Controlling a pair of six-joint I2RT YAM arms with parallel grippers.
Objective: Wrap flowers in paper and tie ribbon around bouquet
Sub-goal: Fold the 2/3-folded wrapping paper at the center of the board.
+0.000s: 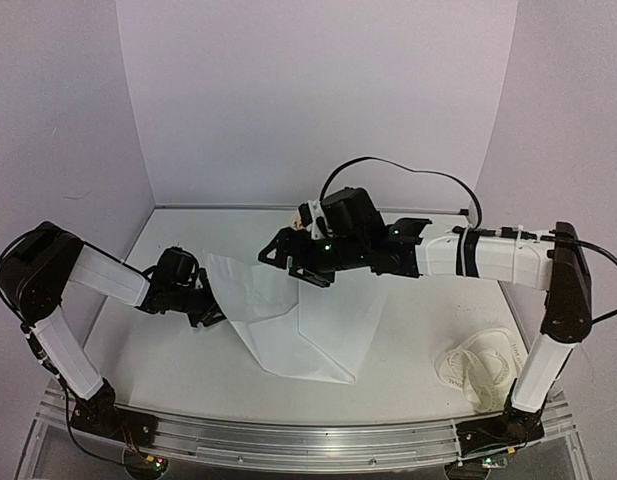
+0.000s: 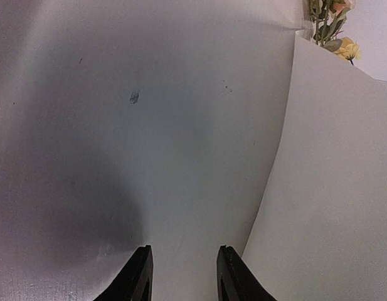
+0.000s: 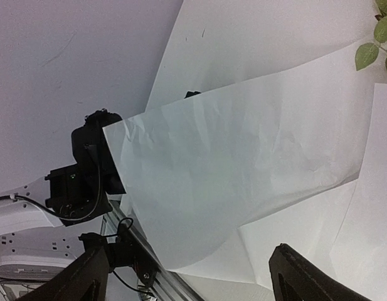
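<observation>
The paper (image 1: 308,320) lies half-folded on the table (image 1: 188,370), one flap raised. At its left edge the left gripper (image 2: 180,251) has its jaws part-way apart, with nothing visibly pinched. Over its far side the right gripper (image 3: 190,254) hangs wide open and empty. Its wrist hides most of the flowers (image 2: 334,25) at the paper's far edge. The ribbon (image 1: 483,362) lies heaped well to the paper's right.

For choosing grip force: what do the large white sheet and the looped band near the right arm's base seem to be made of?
The paper looks thin and matte: fine creases, crisp folded edges. The ribbon looks like soft off-white fabric, lying in floppy loops, but too small to be sure.
</observation>
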